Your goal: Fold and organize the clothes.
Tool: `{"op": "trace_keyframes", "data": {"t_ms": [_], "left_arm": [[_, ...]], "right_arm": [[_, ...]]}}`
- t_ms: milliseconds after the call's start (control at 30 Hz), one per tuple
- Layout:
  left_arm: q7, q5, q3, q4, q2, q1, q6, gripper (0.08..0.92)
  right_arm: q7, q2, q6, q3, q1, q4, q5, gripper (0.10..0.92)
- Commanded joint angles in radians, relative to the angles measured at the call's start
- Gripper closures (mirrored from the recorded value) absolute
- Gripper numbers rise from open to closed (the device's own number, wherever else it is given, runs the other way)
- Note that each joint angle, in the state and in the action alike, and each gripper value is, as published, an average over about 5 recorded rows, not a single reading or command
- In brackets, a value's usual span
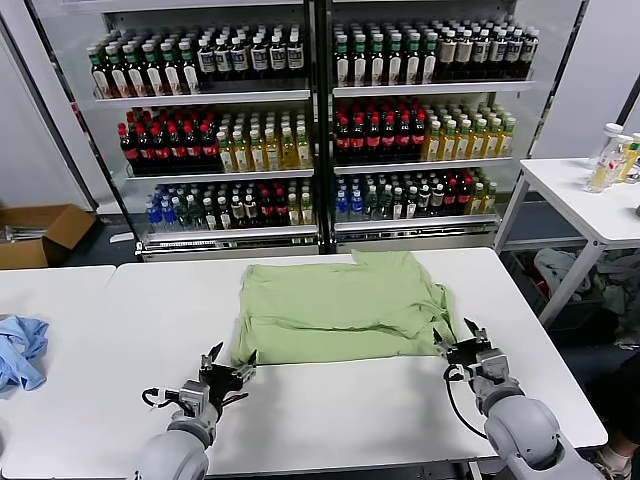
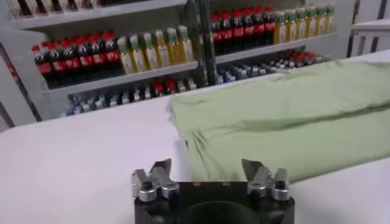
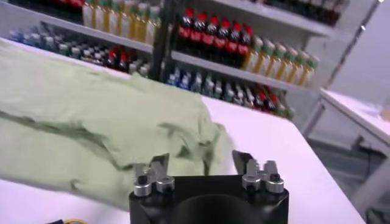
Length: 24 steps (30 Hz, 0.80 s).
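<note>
One of the clothes, a light green shirt [image 1: 340, 310], lies folded into a rough rectangle in the middle of the white table [image 1: 330, 410]. My left gripper [image 1: 228, 368] hovers just off the shirt's near left corner, open and empty. In the left wrist view the shirt [image 2: 292, 115] lies just beyond the left gripper [image 2: 208, 171], with its corner between the spread fingers. My right gripper [image 1: 457, 338] sits at the shirt's near right corner, also open and empty. From the right wrist, the rumpled shirt edge [image 3: 91, 134] shows just ahead of the right gripper [image 3: 201, 163].
A crumpled blue cloth [image 1: 20, 350] lies on the adjoining table at the far left. Shelves of bottles [image 1: 320, 120] stand behind the table. A cardboard box [image 1: 35, 235] sits on the floor at the left. A side table with bottles [image 1: 600, 200] stands at the right.
</note>
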Motion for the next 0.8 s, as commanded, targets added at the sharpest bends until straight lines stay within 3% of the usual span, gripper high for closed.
{"op": "trace_keyframes", "data": {"t_ms": [33, 633, 800], "left_arm": [[-0.020, 0.005, 0.004, 0.017, -0.006, -0.012, 0.013, 0.296], [0.019, -0.108, -0.001, 0.011, 0.017, -0.024, 0.062, 0.815], [0.041, -0.181, -0.014, 0.016, 0.033, -0.020, 0.080, 0.908]], "right_arm": [[0.012, 0.007, -0.048, 0.021, -0.024, -0.019, 0.123, 0.230], [-0.001, 0.021, -0.005, -0.031, -0.001, -0.047, 0.118, 0.736], [-0.004, 0.018, 0.007, -0.028, -0.017, -0.028, 0.113, 0.868]]}}
